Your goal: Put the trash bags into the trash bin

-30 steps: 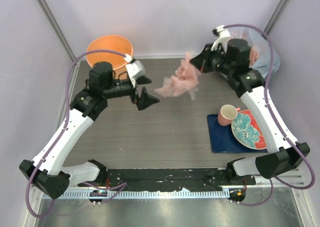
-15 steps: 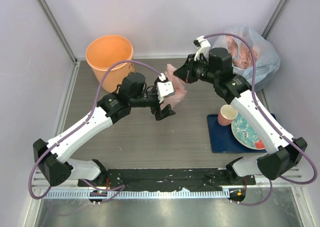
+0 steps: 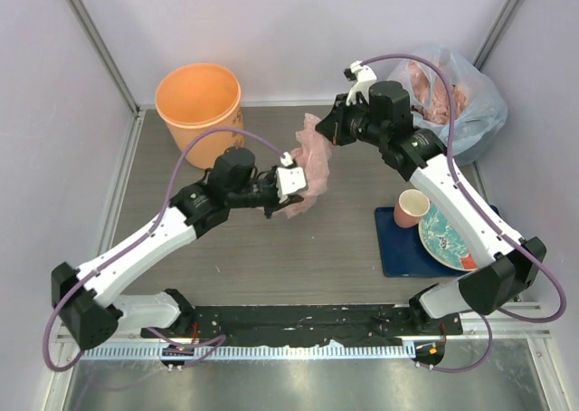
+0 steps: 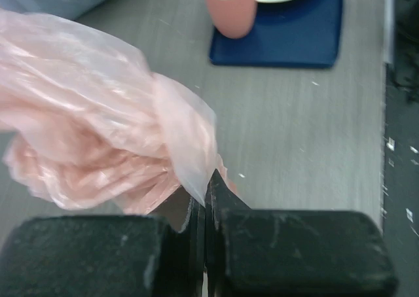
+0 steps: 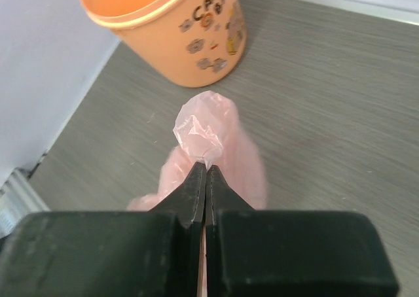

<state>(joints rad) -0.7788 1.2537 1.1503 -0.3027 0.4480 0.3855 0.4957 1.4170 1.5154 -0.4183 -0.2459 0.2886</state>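
Top external view showed the pink trash bag [image 3: 313, 157] held between the two hands over the middle of the desk [image 3: 271, 248]. The left hand [image 3: 291, 194] was clamped shut on the bag's lower edge, and the right hand [image 3: 331, 132] was pinched shut on its upper tip. The orange trash bin [image 3: 197, 99] stood well apart from the bag, at the desk's far left corner.
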